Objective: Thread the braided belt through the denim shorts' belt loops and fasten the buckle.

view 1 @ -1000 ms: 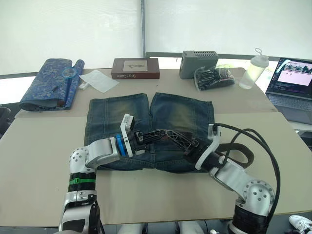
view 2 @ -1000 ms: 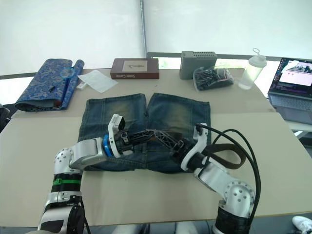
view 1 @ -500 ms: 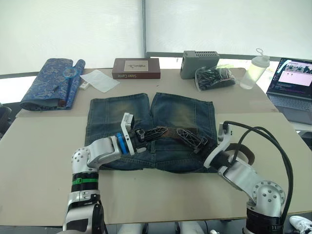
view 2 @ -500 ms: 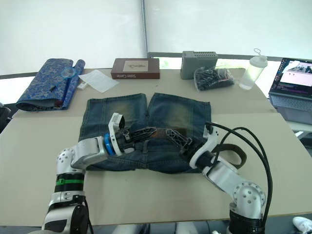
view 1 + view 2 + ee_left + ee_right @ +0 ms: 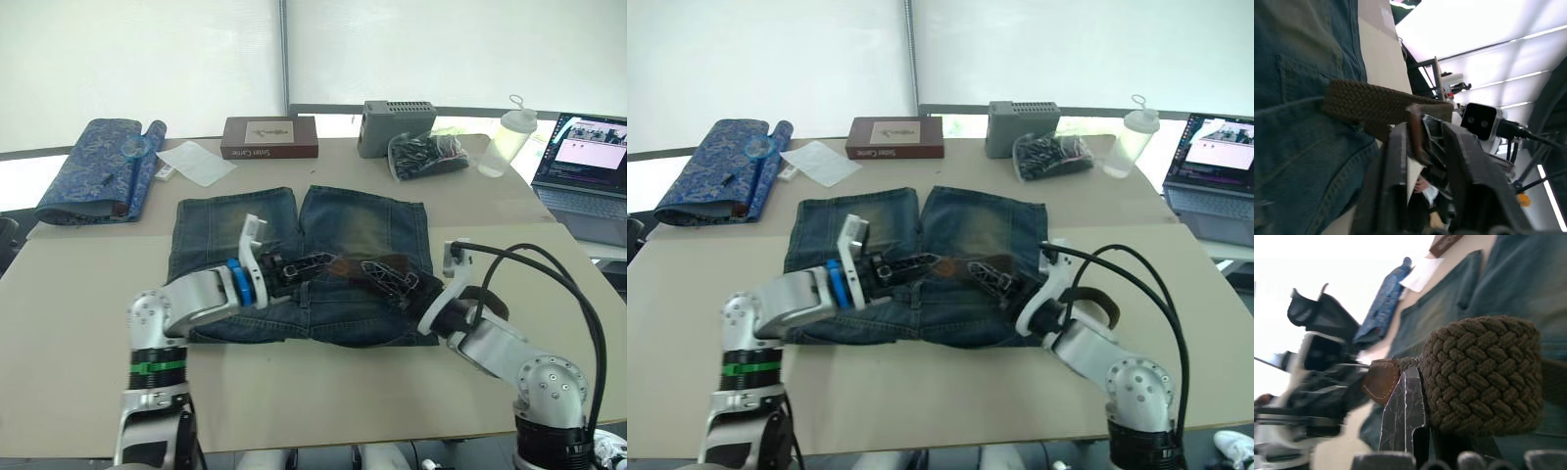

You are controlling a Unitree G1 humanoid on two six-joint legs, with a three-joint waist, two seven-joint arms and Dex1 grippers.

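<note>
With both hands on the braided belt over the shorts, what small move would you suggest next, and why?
Probably have the left hand let go of the belt's leather-tipped end and back away, while the right hand keeps hold of the belt. The braided belt lies across the denim shorts, its end just being let go by the left hand, while the right hand grips it farther back, and slack loops off the shorts' right edge.

Open surface around the denim shorts (image 5: 294, 255)

Nearer than the shorts and on both sides, the surface (image 5: 294, 392) lies bare; beyond them stand a book (image 5: 269, 138), grey box (image 5: 396, 127) and bottle (image 5: 507, 138) (laptop (image 5: 588, 171) farther right).
</note>
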